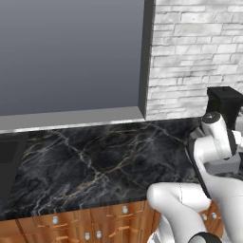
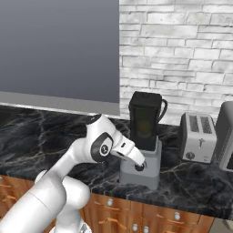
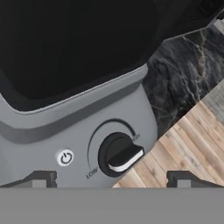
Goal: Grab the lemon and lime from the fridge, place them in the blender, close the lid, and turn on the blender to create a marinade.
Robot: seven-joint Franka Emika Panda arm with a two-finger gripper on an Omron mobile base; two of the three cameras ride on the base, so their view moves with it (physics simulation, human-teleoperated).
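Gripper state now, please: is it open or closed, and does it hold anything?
Gripper: open, jaws wide apart, holding nothing; it faces the knob on the base of the blender.

blender (image 1: 227,105) partly behind arm
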